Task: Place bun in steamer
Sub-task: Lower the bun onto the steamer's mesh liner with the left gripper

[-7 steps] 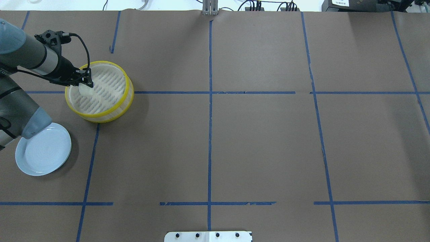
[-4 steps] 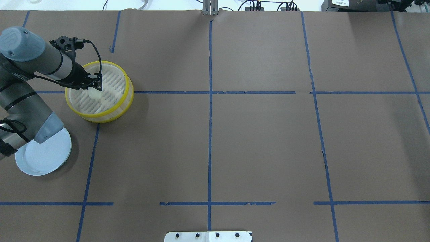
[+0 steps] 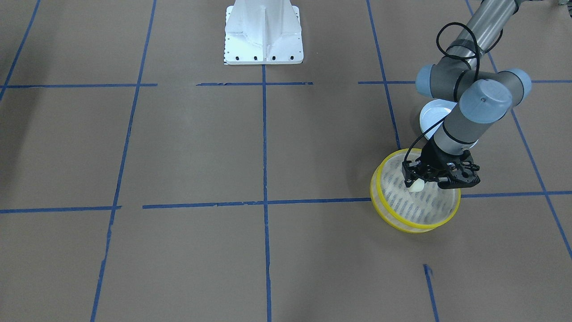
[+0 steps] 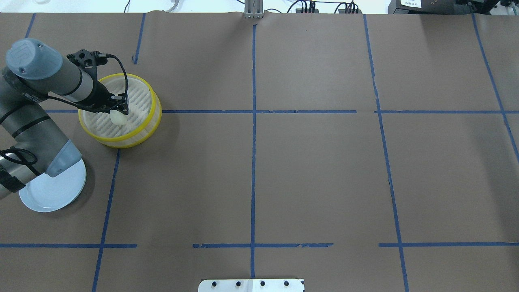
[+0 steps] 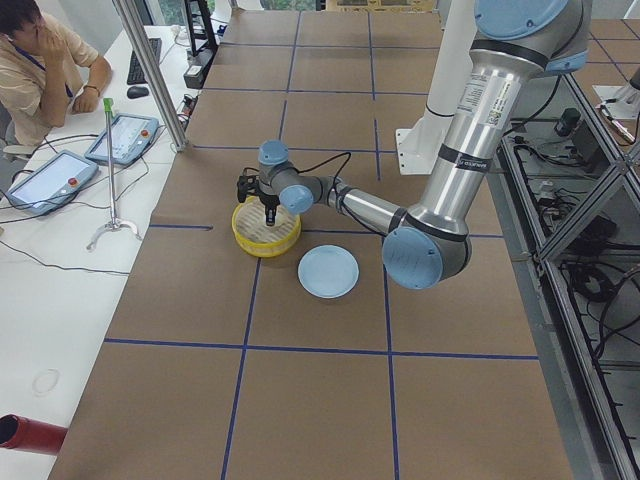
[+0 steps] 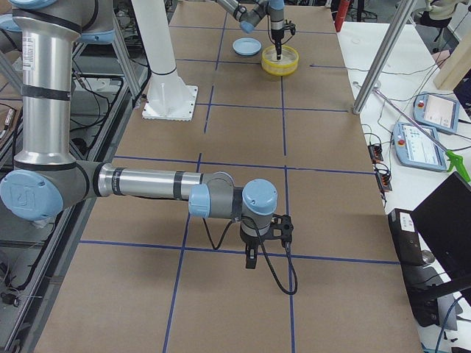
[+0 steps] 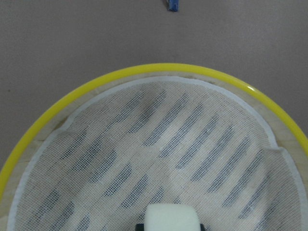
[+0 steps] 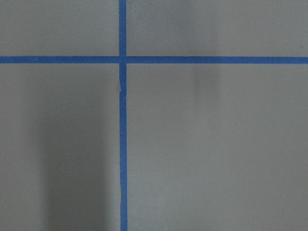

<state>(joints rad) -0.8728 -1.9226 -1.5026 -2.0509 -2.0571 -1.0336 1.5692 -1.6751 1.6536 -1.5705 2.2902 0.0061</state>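
Note:
The steamer [image 4: 121, 140] is a round basket with yellow rims and a slotted whitish floor, at the table's left. It also shows in the front view [image 3: 419, 226] and the left wrist view [image 7: 168, 68]. My left gripper [image 4: 119, 113] is shut on the small cream-white bun [image 4: 117, 118] and holds it over the steamer's floor, near the middle. The bun shows between the fingers in the front view [image 3: 415, 186] and at the bottom of the left wrist view [image 7: 172, 217]. My right gripper [image 6: 250, 259] points down at bare paper; I cannot tell whether it is open or shut.
A pale blue plate [image 4: 48, 191] lies nearer the robot than the steamer, partly under my left arm's elbow. Brown paper with blue tape lines covers the table. The white robot base [image 3: 263, 33] stands at the middle of the robot's table edge.
My left gripper has carried the bun from the steamer's left rim towards the middle of its floor. The elbow has swung over more of the plate.

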